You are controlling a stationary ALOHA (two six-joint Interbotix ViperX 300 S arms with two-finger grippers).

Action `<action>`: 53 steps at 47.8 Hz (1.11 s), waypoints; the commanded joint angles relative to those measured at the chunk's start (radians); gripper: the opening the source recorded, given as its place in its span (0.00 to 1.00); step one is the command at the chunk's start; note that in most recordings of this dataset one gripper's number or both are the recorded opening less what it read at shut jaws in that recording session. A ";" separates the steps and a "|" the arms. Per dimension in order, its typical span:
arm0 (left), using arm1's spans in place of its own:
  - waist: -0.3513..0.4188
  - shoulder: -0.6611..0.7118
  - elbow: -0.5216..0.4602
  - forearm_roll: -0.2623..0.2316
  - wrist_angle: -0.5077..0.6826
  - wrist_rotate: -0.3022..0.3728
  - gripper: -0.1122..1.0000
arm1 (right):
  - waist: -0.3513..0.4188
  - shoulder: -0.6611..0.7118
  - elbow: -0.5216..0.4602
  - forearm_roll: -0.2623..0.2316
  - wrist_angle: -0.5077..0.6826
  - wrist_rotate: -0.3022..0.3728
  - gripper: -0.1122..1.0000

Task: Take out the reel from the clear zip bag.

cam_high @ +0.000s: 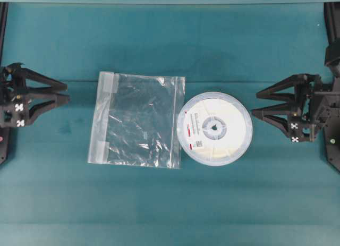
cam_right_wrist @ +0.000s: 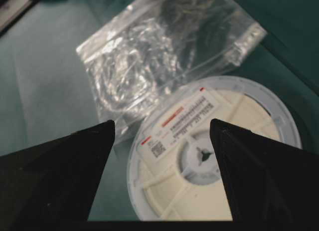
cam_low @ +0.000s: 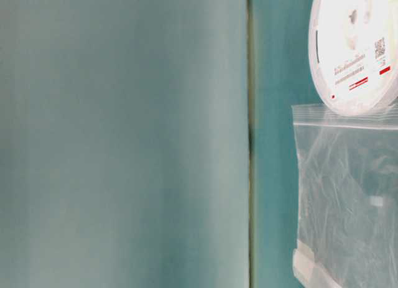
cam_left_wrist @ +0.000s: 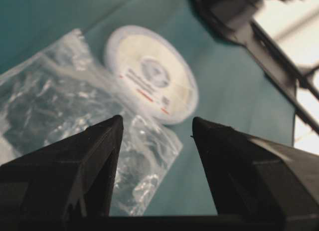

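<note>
The reel (cam_high: 214,128) is lying flat on the teal table (cam_high: 159,203), outside the bag (cam_high: 137,120) and touching its right edge. The left gripper (cam_high: 67,92) is hanging wide and empty left of the bag; the right gripper (cam_high: 254,103) is hanging wide and empty just right of the reel.

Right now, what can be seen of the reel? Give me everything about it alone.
The reel is a round, flat, white disc that looks like plastic, with a grey centre hub and a white label carrying a red stripe, printed codes and a small square code. It lies flat, label up, on the teal table, fully outside the clear zip bag. Its left rim meets or slightly overlaps the bag's right edge. Neither gripper touches it.
</note>
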 commanded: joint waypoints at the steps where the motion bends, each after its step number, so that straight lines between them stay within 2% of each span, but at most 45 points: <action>1: -0.029 -0.009 -0.026 0.003 -0.003 0.046 0.93 | 0.017 -0.002 -0.032 -0.003 -0.009 -0.046 0.94; 9: -0.066 -0.035 -0.037 0.003 -0.003 0.135 0.93 | 0.041 -0.003 -0.060 -0.003 -0.014 -0.141 0.94; 16: -0.106 -0.051 -0.040 0.003 0.008 0.242 0.93 | 0.058 -0.006 -0.080 -0.003 -0.014 -0.239 0.94; 23: -0.152 -0.066 -0.046 0.003 0.029 0.348 0.93 | 0.063 -0.025 -0.095 -0.003 -0.014 -0.296 0.94; 33: -0.202 -0.110 -0.063 0.005 0.029 0.413 0.92 | 0.063 -0.087 -0.097 -0.003 -0.015 -0.321 0.93; 43: -0.210 -0.143 -0.074 0.003 0.049 0.468 0.89 | 0.063 -0.161 -0.101 -0.003 -0.012 -0.360 0.93; 53: -0.210 -0.150 -0.075 0.005 0.052 0.480 0.89 | 0.063 -0.199 -0.103 -0.003 -0.009 -0.371 0.93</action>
